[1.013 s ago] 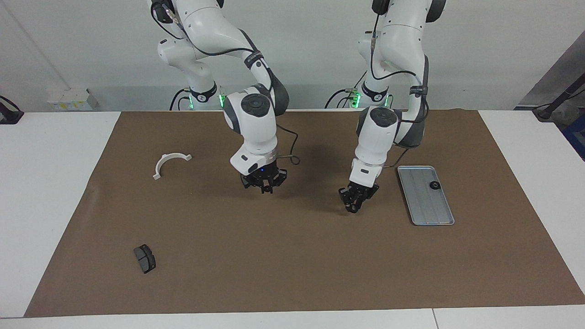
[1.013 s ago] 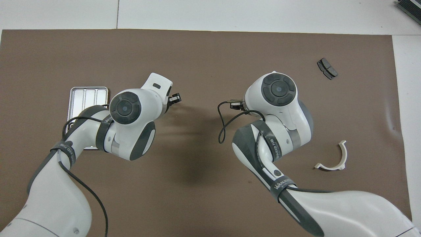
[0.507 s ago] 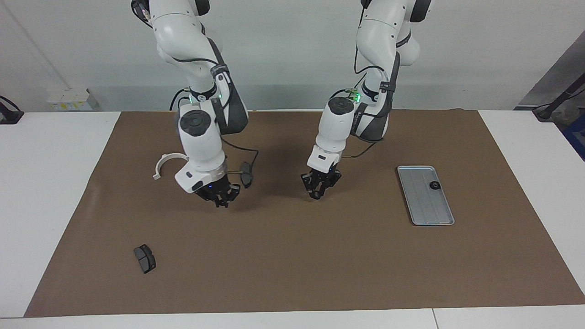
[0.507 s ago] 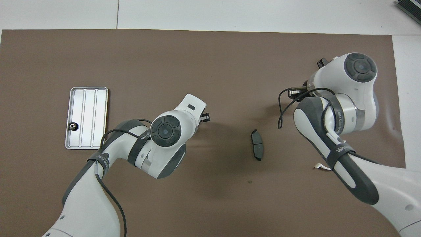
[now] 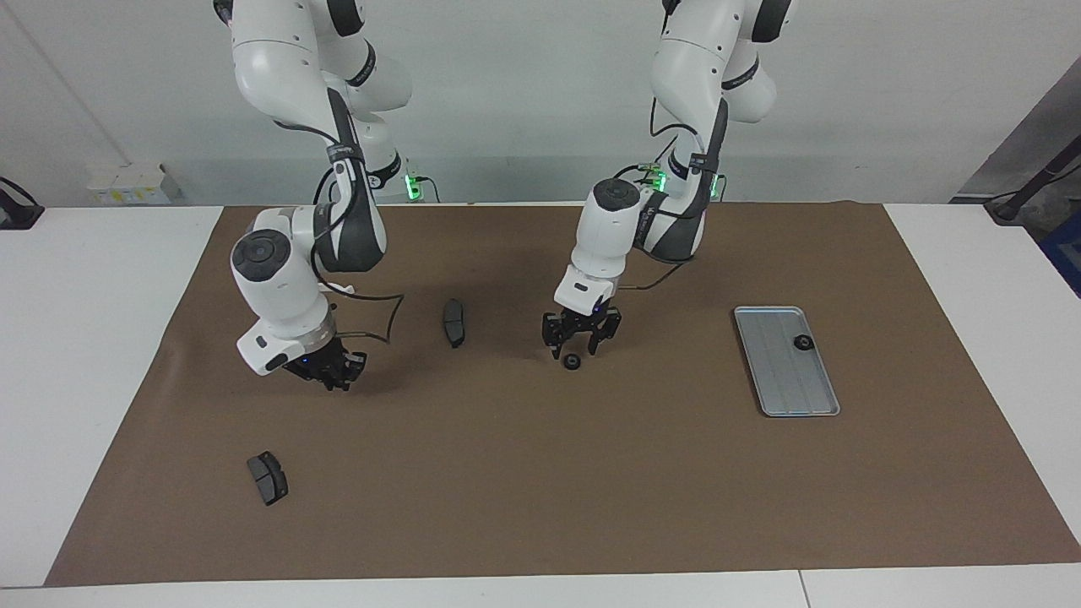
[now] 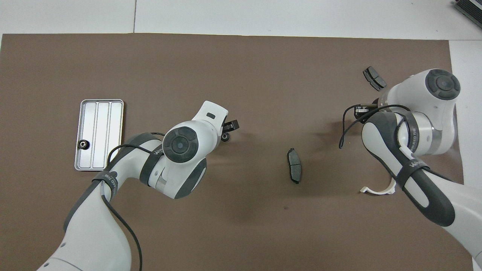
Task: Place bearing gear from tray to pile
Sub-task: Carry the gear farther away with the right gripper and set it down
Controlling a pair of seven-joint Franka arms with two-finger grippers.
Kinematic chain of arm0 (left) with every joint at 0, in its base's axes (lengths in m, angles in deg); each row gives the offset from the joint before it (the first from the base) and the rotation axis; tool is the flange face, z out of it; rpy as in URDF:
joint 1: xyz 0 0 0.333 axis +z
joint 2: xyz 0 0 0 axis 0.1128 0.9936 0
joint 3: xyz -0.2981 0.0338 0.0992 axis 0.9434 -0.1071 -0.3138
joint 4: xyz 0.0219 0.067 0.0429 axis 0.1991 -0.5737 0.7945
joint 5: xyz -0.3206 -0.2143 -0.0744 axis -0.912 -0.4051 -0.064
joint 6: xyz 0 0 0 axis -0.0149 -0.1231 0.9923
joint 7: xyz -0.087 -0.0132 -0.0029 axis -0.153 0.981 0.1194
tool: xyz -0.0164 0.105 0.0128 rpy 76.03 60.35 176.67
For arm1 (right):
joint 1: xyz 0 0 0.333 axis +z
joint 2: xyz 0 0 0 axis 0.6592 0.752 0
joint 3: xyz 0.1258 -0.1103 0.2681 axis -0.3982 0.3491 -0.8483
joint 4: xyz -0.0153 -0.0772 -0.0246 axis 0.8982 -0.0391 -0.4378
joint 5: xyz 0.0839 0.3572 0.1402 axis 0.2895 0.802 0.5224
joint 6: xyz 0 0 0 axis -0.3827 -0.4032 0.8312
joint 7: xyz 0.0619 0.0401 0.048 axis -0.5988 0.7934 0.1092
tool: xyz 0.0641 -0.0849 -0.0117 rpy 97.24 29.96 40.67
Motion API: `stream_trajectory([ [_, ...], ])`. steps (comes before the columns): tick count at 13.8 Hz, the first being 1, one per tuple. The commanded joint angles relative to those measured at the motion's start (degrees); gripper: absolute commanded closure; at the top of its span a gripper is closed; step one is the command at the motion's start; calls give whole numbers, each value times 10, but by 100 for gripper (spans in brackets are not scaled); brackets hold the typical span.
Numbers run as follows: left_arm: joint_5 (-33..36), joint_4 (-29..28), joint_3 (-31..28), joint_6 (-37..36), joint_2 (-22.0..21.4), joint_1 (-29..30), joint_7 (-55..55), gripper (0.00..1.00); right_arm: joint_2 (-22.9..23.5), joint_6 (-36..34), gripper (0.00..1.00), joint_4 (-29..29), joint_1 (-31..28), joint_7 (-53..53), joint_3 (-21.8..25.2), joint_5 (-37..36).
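Observation:
The silver tray (image 5: 781,384) lies on the brown mat toward the left arm's end, also in the overhead view (image 6: 99,113). One small black bearing gear (image 5: 802,342) sits on it (image 6: 83,144). A second gear (image 5: 572,361) lies on the mat near the middle (image 6: 225,137). My left gripper (image 5: 579,342) is open just above this gear and apart from it (image 6: 228,130). The pile's parts are scattered: a dark brake pad (image 5: 453,322) beside the gear (image 6: 294,170), another pad (image 5: 267,477) farther out (image 6: 374,78), and a white half-ring bracket (image 6: 378,191), hidden in the facing view.
My right gripper (image 5: 331,374) hangs low over the mat toward the right arm's end, between the two brake pads (image 6: 361,110). The brown mat (image 5: 540,507) covers most of the white table.
My left gripper has opened and the gear it carried now lies on the mat below it. My right arm has swung farther toward its own end of the table.

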Motion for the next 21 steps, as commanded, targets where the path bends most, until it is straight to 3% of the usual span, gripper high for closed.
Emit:
stream_trajectory([
  [1,-53,19,9,6,1,75,3,0,-5,15,9,6,-4,0,-10,8],
  [4,-82,29,14,2,2,137,41,0,-7,10,0,-19,32,-30,-10,12],
  [6,-83,30,15,-15,0,173,101,0,-7,5,0,-29,69,-68,-10,12],
  [8,-85,62,16,-106,0,207,186,0,-6,6,0,-36,119,-125,-10,12],
  [9,-107,91,15,-168,1,224,237,0,-6,6,0,-41,143,-152,-10,12],
  [11,-186,117,11,-218,-2,256,330,0,-1,5,0,-60,193,-204,-9,11],
  [14,-204,112,14,-228,-4,294,365,0,35,-9,0,-108,253,-285,-9,1],
  [17,-239,109,14,-266,-10,335,412,0,98,-50,0,-195,306,-349,-8,-5],
  [21,-240,94,7,-311,-23,382,525,0,127,-48,0,-205,341,-372,-7,-10],
])
